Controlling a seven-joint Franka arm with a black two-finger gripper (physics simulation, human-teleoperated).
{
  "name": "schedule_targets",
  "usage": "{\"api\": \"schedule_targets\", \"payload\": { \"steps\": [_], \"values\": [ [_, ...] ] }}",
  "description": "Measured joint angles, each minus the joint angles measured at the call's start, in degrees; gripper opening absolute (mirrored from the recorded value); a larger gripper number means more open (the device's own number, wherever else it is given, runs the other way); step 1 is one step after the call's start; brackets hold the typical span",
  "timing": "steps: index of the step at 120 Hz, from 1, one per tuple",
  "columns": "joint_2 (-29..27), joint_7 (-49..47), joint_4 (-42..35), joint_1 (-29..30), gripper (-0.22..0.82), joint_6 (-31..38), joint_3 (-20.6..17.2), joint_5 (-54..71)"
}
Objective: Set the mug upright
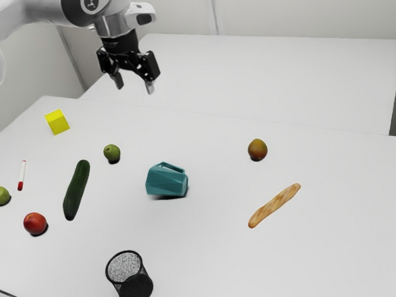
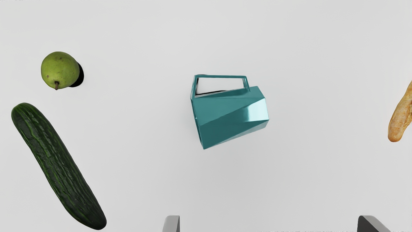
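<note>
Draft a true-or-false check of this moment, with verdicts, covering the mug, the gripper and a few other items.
1. The gripper is open. True.
2. The mug stands upright. False: the mug lies on its side.
3. The bread lies nearer the exterior view's right than the mug does. True.
4. The yellow block is inside the black container. False: the yellow block rests on the table.
5. The cucumber is apart from the mug. True.

The arm reaches from the exterior view's upper left; gripper raised; fingers spread wide.
</note>
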Motion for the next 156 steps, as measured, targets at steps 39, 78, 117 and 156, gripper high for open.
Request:
{"api": "schedule_targets", "payload": {
  "steps": [39, 78, 117, 156],
  "values": [
    [-2.3, -0.1, -3.7, -0.8, 0.6, 0.0, -0.5, -1.0],
    [-8.7, 5.5, -24.2, 14.7, 0.6, 6.2, -0.1, -18.7],
    [-2.3, 22.3, -35.7, 18.1, 0.6, 20.8, 0.0, -37.3],
    [4.6, 38.9, -36.7, 21.7, 0.6, 27.6, 0.1, -44.0]
  ]
}}
